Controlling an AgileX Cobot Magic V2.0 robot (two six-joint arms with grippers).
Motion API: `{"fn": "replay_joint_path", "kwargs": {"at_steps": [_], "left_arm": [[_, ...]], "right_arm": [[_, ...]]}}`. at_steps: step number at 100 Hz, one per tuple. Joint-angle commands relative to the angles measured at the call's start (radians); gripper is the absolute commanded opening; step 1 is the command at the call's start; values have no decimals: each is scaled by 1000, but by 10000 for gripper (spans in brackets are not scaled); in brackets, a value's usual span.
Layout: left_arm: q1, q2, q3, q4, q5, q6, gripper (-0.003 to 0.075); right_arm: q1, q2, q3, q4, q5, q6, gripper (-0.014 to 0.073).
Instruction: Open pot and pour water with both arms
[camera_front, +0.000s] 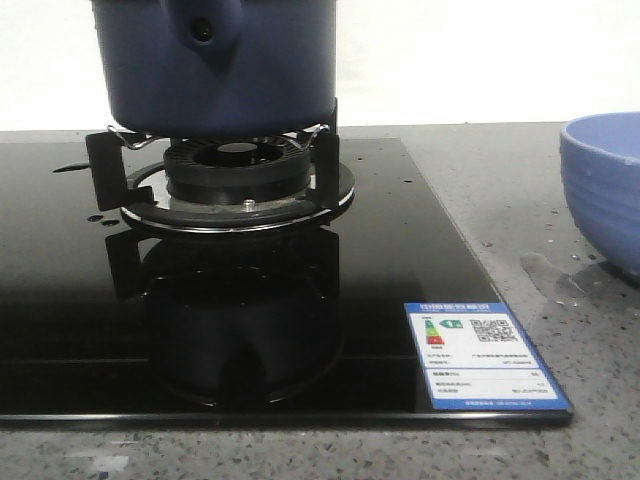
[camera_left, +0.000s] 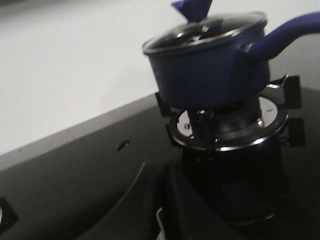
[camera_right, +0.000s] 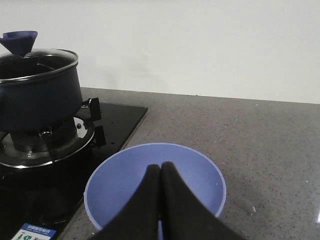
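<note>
Pot (camera_front: 215, 65) sitting on the burner grate (camera_front: 215, 180) of a black glass cooktop (camera_front: 60, 330), its glass lid (camera_left: 205, 32) seated on the rim, apparently waiting to be uncovered before any pouring can begin. A light blue bowl (camera_right: 155, 187) is standing on the speckled counter (camera_right: 250, 150) just beside the cooktop, likely set there to catch the water. Both arms are hanging back from the pot: the left gripper (camera_left: 159, 200) and right gripper (camera_right: 160, 200) are each showing fingers pressed together, gripping nothing. The right gripper is hovering in front of the bowl. Only the wrist views are revealing the lid and its blue knob (camera_right: 20, 42); the left wrist view alone is showing the long handle (camera_left: 285, 35) from the side. The front view is cutting the pot off above its handle, yet it alone is showing the energy label (camera_front: 485, 355) in full.
</note>
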Motion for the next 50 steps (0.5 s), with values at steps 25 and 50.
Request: {"fn": "replay_joint_path", "kwargs": {"at_steps": [25, 50], "left_arm": [[263, 12, 159, -48, -123, -156, -20], [350, -74, 195, -25, 21, -151, -20]], "right_arm": [[2, 12, -21, 8, -85, -12, -64], [2, 12, -21, 8, -85, -12, -64]]}}
